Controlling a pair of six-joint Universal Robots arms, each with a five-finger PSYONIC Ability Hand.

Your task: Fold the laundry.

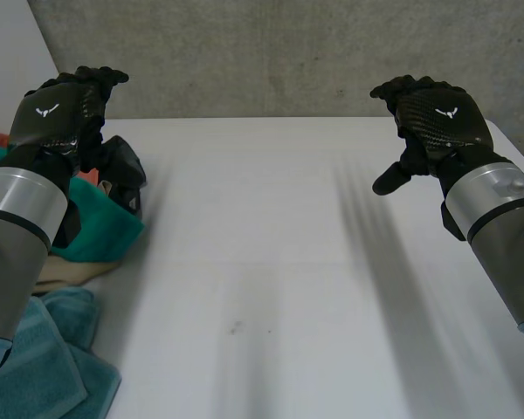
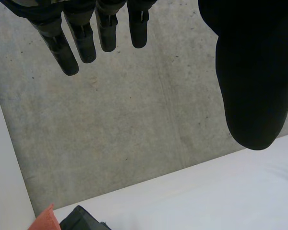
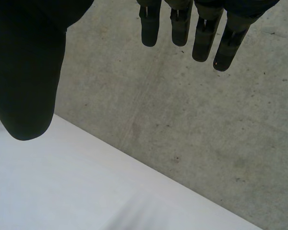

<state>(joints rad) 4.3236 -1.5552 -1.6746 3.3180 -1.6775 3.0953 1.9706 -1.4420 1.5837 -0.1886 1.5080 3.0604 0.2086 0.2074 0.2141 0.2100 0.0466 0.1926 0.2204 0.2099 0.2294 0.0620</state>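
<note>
- My left arm (image 1: 17,227) hid part of the laundry pile (image 1: 105,231) at the table's (image 1: 288,262) left edge; the pieces were bunched, so I couldn't make out a clear outline for any one of them
- The pile's long axis ran along that edge: a teal towel (image 1: 44,367) nearest me and cut off by the frame, then a beige cloth (image 1: 70,271), then a black garment (image 1: 122,166) at the far end
- My left hand (image 1: 61,109) hovered above the black garment, fingers (image 2: 81,38) straight and apart from the thumb, gripping nothing
- My right hand (image 1: 437,118) was up over the table's right side, well apart from the laundry, fingers (image 3: 201,38) straight and loose, nothing held
- The left wrist view caught an orange cloth (image 2: 44,220) corner just beside the black garment, with the concrete wall (image 2: 134,120) behind
</note>
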